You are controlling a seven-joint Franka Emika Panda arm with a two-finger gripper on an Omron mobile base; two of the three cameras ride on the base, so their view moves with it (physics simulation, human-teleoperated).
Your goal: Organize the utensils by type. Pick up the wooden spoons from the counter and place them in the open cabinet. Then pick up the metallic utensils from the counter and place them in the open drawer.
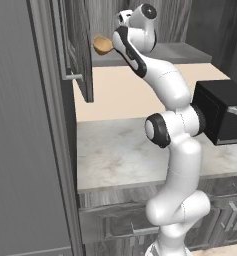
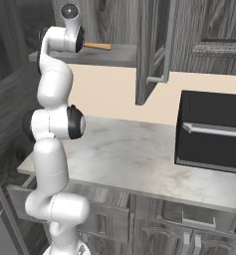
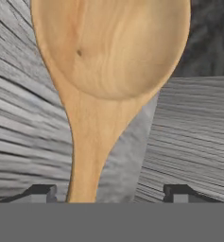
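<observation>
Arm is raised to cabinet height, hand at the shelf (image 2: 114, 55) of the cabinet (image 1: 80, 45). In the hand view the gripper (image 3: 108, 194) has its jaws spread wide: the finger tips (image 3: 40, 191) stand well apart either side of the wooden spoon (image 3: 104, 61), and the handle runs down between them with a clear gap on both sides, so nothing is clamped. Spoon bowl points away from the hand, deeper over the grey wood-grain shelf. Left base view shows the bowl poking out beside the wrist at shelf level, just behind the open cabinet door; right base view shows the handle end sticking out from the hand, lying along the shelf. The counter (image 1: 115, 155) sits below, with a black appliance (image 2: 214, 129) at its right end.
</observation>
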